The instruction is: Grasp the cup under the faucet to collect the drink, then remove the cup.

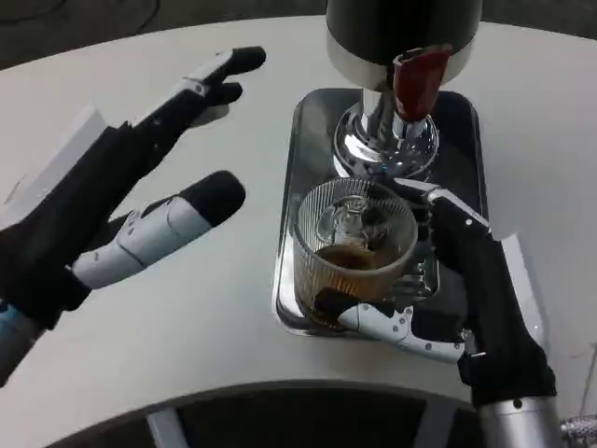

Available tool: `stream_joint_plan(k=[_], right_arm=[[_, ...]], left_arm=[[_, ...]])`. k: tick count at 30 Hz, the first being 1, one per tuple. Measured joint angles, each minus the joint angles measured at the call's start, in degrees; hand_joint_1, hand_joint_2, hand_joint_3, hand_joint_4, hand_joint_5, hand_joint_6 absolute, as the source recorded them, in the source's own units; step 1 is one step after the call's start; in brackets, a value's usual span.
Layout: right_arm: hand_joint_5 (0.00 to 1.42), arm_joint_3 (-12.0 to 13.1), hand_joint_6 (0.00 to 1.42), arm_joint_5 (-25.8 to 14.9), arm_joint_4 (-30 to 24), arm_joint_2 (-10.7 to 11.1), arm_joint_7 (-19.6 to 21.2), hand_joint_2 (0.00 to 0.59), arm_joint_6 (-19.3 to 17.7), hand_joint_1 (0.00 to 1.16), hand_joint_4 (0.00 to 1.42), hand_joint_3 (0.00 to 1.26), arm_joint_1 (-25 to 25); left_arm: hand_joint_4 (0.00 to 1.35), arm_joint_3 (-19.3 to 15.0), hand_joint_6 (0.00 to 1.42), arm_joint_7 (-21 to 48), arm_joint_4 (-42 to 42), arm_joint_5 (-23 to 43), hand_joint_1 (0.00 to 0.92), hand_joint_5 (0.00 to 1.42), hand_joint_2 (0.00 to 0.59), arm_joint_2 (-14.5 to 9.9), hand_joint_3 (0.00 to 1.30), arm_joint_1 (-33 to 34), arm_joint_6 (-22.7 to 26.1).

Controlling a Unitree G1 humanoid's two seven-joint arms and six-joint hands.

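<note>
One ribbed clear cup (354,245) (brown drink pooled at its bottom) is held above one steel tray (308,121) below the faucet (387,131). The right hand (438,280) wraps it; the left hand (131,196) hovers over the worktop (187,327), fingers spread, holding nothing.

1. No text, label, brand, number or sign can be read on anything in the head view.
2. The ribbed glass cup (356,245) shows an embossed emblem, with no detail that can be made out.
3. The red tap handle (417,81) of the dispenser bears no legible marking.
4. The metal tray (312,126) is plain.
</note>
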State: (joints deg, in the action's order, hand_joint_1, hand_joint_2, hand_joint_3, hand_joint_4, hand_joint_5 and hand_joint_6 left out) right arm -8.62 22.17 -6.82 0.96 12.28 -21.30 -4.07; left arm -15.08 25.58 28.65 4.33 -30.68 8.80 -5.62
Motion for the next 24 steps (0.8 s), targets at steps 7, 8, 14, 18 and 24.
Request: stream_joint_plan(k=[7,8,14,18,24], right_arm=[[0.94,-0.69,0.81,-0.05,-2.43,0.13,-2.18,0.129,0.14,0.96,0.82,0.78,1.2],[0.94,-0.71,0.81,-0.08,-2.86,0.17,-2.54,0.129,0.15,0.96,0.82,0.78,1.33],[0.94,-1.05,0.81,-1.43,-6.98,0.85,-5.52,0.129,0.91,0.96,0.82,0.78,2.68],[0.94,-1.73,0.81,-2.4,-8.43,1.17,-7.61,0.128,1.48,0.96,0.82,0.78,3.23],[0.94,-3.39,0.81,-3.41,-9.95,1.39,-10.5,0.127,2.1,0.95,0.82,0.78,4.5]], left_arm=[[0.08,-4.77,0.12,3.71,-0.89,1.78,0.0,0.16,0.073,-3.5,0.18,-5.03,-6.46],[0.08,-5.47,0.12,4.18,-1.3,1.79,0.0,0.16,0.073,-4.15,0.18,-5.82,-7.59],[0.08,-9.78,0.12,6.86,-3.09,1.95,0.0,0.16,0.074,-6.64,0.18,-11.26,-15.14],[0.06,-11.83,0.11,7.74,-4.18,2.09,0.0,0.14,0.07,-7.08,0.18,-14.49,-18.75],[0.02,-14.24,0.06,9.14,-5.15,2.01,0.0,0.1,0.068,-7.74,0.18,-19.4,-25.12]])
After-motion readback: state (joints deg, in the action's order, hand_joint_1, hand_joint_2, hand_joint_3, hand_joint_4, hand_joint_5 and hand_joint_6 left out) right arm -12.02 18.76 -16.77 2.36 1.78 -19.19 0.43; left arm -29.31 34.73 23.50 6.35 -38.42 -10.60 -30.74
